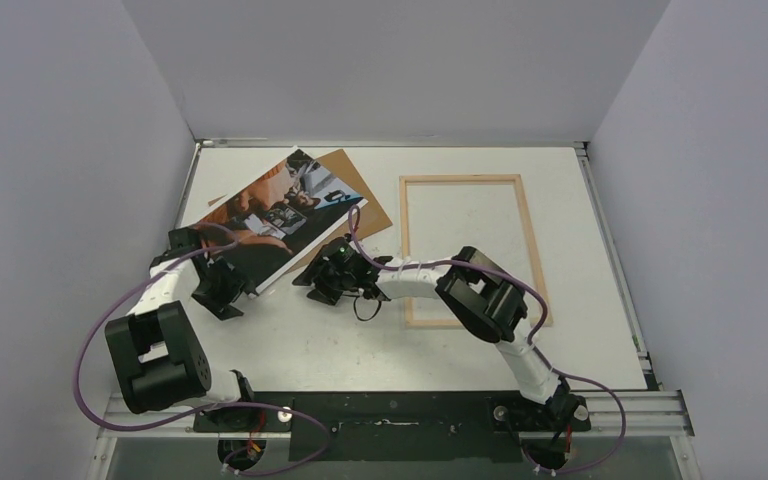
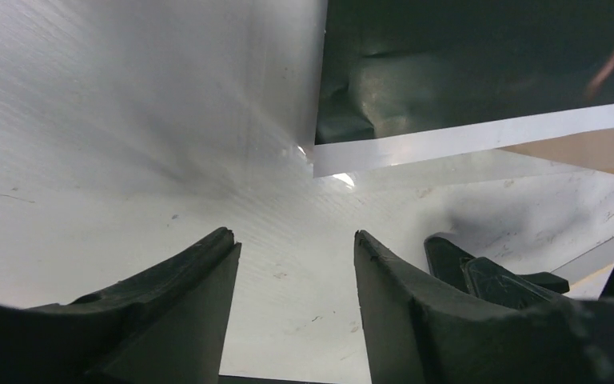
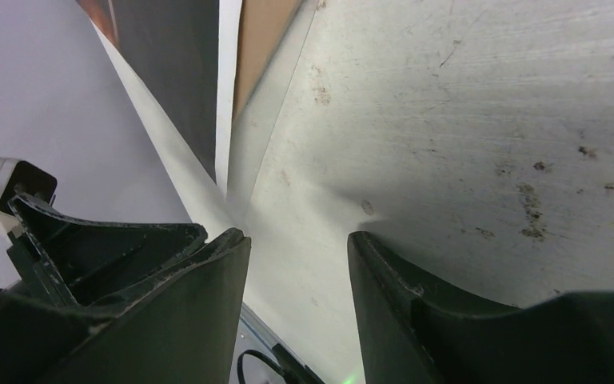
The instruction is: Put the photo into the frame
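— Left arm's black fingers (image 2: 208, 272)?
— Apart, gripping nothing, just short of a corner of the white-bordered paper photo (image 2: 448, 88)
— Right arm's black fingers (image 3: 216, 272)?
— Apart too, empty, near that photo, which lies over the brown hardboard sheet (image 1: 360, 185), left of the pale wooden picture frame (image 1: 533, 240) on the white surface (image 1: 300, 340)

Glossy paper photo (image 1: 270, 215), pale wood frame (image 1: 460, 179), scuffed matt table (image 1: 300, 340).

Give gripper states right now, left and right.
Left gripper: open, holding nothing; the photo corner lies ahead of it, not gripped.
Right gripper: open, holding nothing.
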Controlling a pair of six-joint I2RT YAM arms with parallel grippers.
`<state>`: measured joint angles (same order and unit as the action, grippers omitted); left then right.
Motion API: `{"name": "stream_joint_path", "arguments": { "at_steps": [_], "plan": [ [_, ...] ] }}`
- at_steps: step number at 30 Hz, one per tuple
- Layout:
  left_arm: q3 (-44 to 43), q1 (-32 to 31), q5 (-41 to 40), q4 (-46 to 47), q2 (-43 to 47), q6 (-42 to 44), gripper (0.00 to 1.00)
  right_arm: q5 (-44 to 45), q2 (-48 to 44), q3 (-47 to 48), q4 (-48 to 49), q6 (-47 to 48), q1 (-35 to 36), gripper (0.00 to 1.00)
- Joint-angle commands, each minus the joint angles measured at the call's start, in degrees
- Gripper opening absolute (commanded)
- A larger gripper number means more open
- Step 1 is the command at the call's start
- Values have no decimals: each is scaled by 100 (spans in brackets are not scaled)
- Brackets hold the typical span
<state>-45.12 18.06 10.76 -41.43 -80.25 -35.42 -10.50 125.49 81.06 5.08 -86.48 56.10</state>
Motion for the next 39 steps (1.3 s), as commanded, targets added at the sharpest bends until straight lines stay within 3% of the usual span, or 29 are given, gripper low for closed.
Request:
{"name": "stream_joint_path", "arguments": {
  "at_steps": [1,5,9,16,22,33,39],
  "plan": [
    [-30,108,-311,269,132,-5,50,620,106,301,-458,-321,113,50],
    [-74,127,-715,239,253,101,49,841,239,555,-993,-338,196,50],
    [43,134,-637,400,246,138,56,908,304,635,-992,-335,256,50],
    [724,248,76,1488,274,-338,58,727,458,557,-694,-449,256,52],
    [1246,272,733,2378,370,-742,58,564,610,544,-665,-665,236,61],
    [1755,347,1067,2714,886,-1071,55,552,908,465,-57,-1075,235,65],
    [1839,355,1242,2665,934,-1108,52,627,1060,457,37,-982,235,61]
  ]
}}
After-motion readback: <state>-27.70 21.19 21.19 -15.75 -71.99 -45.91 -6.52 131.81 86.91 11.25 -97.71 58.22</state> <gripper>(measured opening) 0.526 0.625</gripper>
